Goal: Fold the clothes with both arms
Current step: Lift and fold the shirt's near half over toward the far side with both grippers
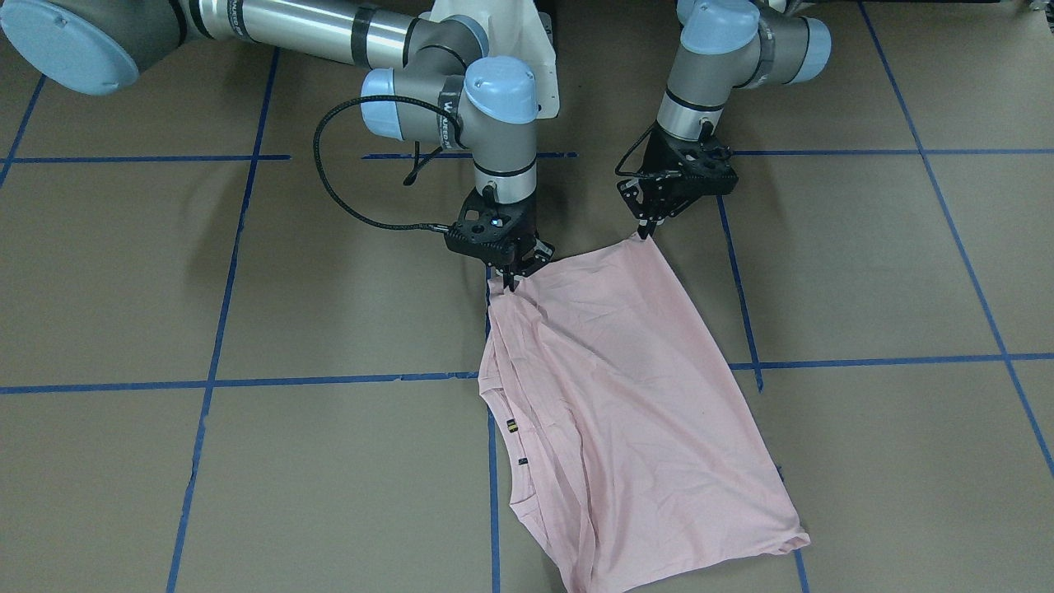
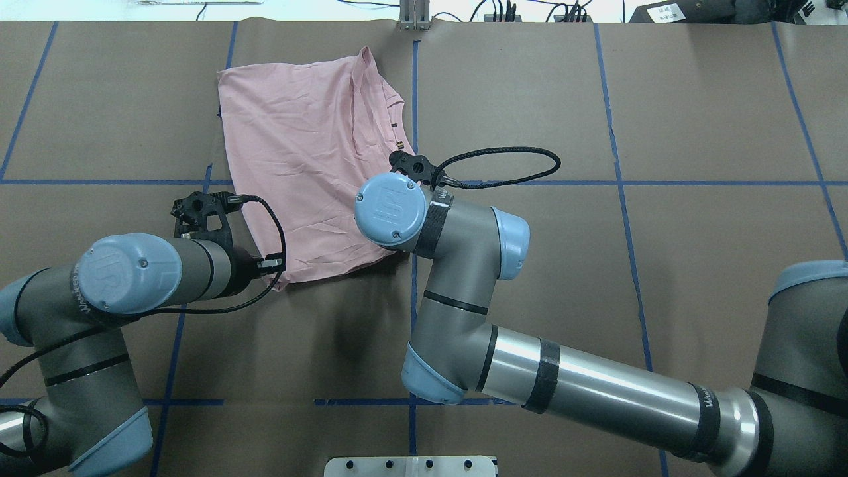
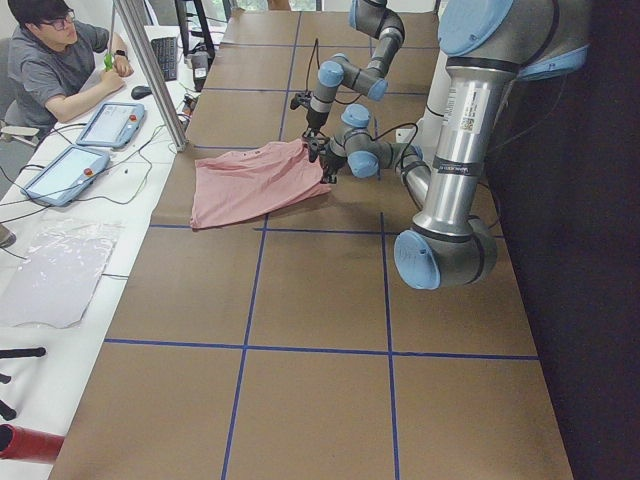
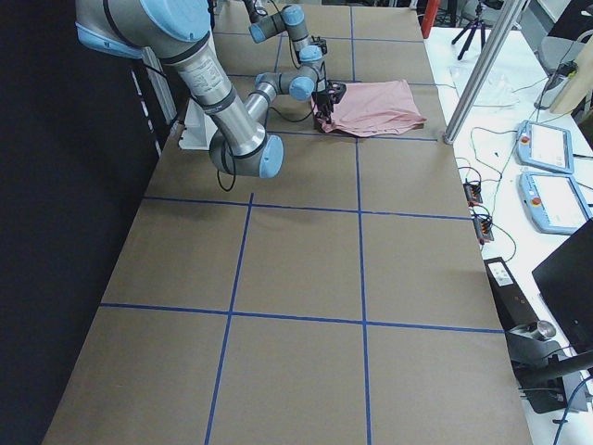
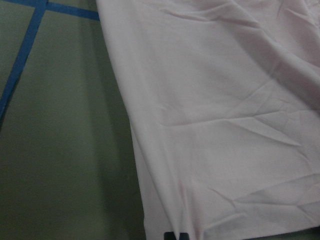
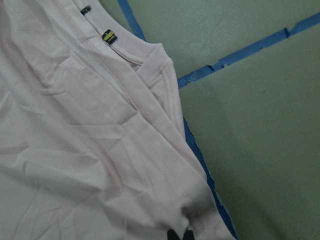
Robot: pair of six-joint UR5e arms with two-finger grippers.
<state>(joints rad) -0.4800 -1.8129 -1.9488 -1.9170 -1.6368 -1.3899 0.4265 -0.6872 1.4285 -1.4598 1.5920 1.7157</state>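
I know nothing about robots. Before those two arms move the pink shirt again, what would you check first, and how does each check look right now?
1. Left gripper pinching a T-shirt corner: ok.
2. Right gripper pinching the other near corner: ok.
3. Edge between the two grips pulled roughly straight: ok.
4. Cloth free of bunching: not ok, folds pile up below the second grip, beside the collar.
5. Which way the printed side faces: cannot tell, no print shows.
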